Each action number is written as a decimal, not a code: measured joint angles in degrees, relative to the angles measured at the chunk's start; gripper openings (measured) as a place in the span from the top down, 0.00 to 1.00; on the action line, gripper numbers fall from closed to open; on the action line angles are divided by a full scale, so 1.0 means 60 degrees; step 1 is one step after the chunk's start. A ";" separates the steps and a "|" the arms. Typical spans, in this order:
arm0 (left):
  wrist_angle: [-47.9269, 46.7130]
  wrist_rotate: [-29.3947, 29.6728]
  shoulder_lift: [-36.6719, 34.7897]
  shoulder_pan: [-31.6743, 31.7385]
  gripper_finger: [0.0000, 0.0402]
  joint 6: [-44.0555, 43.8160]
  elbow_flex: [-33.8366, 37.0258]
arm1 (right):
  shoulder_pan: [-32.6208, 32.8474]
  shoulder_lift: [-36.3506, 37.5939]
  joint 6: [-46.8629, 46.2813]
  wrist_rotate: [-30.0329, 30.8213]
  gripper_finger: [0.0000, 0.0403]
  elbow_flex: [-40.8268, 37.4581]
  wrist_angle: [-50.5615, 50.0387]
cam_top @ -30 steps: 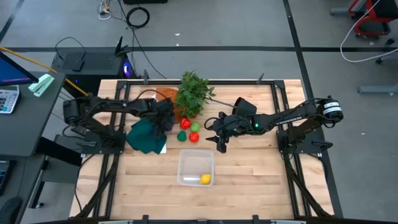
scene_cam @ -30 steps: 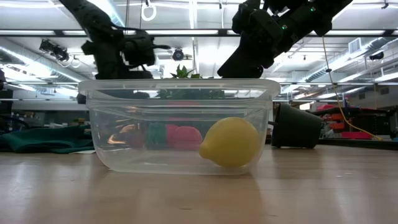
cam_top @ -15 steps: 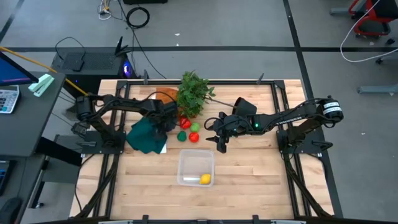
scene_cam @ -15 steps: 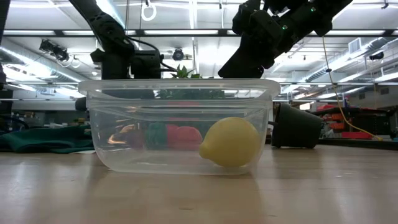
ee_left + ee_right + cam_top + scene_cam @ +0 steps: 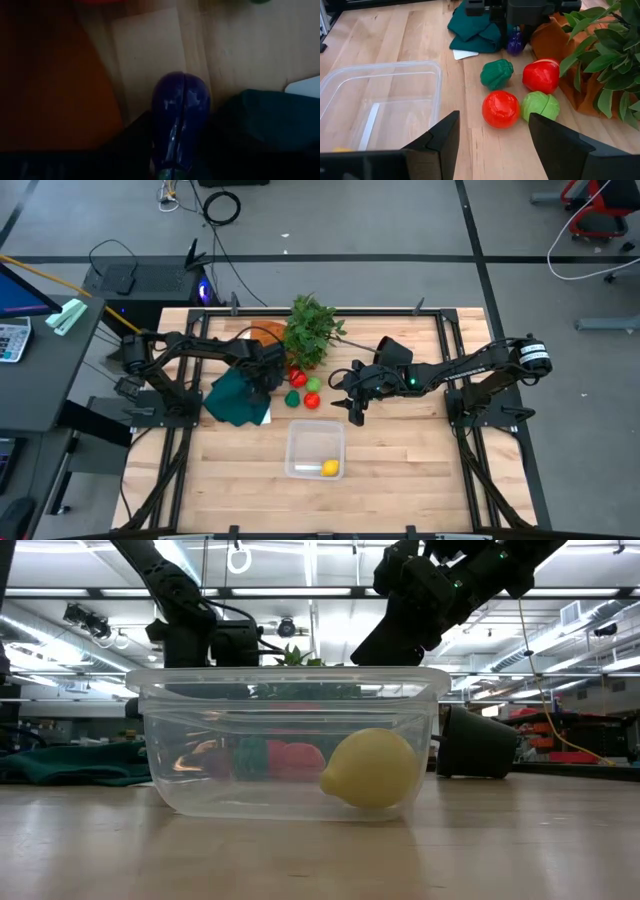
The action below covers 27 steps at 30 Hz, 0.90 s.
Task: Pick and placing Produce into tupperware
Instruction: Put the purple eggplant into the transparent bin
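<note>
One camera looks straight down on the whole table point(image 5: 400, 470), another sits level at its near edge against the tupperware point(image 5: 285, 740), both wrist cameras share the purple produce point(image 5: 180, 120).

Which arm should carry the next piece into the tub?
Left, probably. The left hand already sits around the purple piece, beside the green cloth. The right hand hangs open above the table, short of the red piece, holding nothing. The tub holds only the yellow piece.
</note>
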<state>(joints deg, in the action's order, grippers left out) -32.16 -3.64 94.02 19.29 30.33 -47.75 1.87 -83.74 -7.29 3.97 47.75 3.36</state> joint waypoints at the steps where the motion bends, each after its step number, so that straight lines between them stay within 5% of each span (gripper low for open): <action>1: 0.0000 0.0000 0.0000 0.0000 0.63 -0.0007 0.0000 | 0.0000 0.0000 0.0000 0.0000 0.52 0.0000 0.0000; 10: -0.0184 -0.0007 0.0000 -0.0004 0.61 -0.0266 -0.0068 | -0.0001 0.0000 -0.0004 0.0000 0.52 0.0000 -0.0006; 27: -0.2536 0.0051 0.0000 -0.0490 0.63 -0.0974 -0.2006 | -0.0001 0.0004 -0.0084 0.0003 0.52 0.0000 -0.0149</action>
<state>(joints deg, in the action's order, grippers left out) -47.38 -3.33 94.02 16.35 24.48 -59.78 1.87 -83.72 -7.79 3.99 47.75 2.46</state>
